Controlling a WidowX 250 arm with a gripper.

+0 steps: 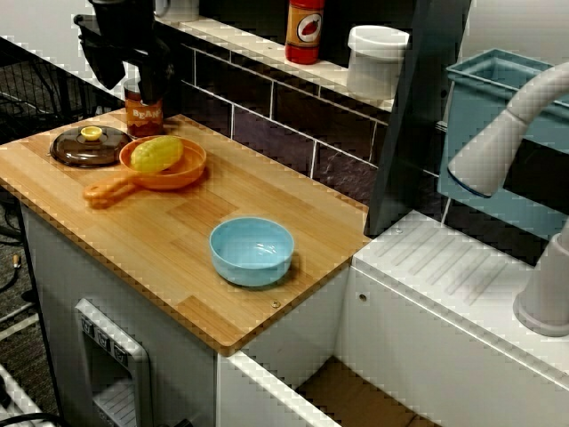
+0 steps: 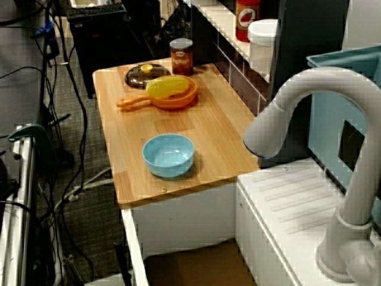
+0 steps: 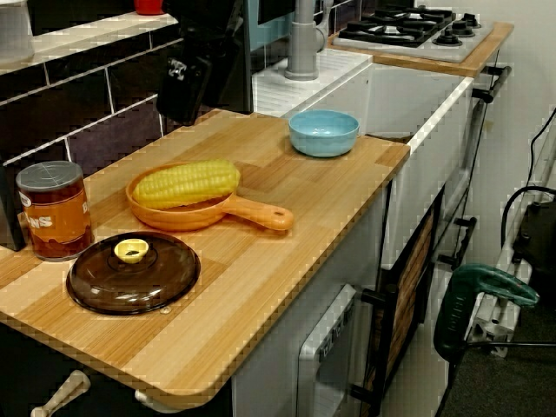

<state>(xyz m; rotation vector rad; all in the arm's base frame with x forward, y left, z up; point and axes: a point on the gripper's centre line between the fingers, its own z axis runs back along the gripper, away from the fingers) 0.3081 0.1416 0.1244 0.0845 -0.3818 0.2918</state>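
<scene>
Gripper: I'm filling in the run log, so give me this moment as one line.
gripper: raised, jaws unclear | nearest: can, corn in orange pan | also: brown lid, blue bowl

Black gripper (image 1: 127, 78) above the corn, boxy matte body, two blunt dark fingers (image 1: 153, 84), glossy edges, small pale screws and markings on one side
</scene>
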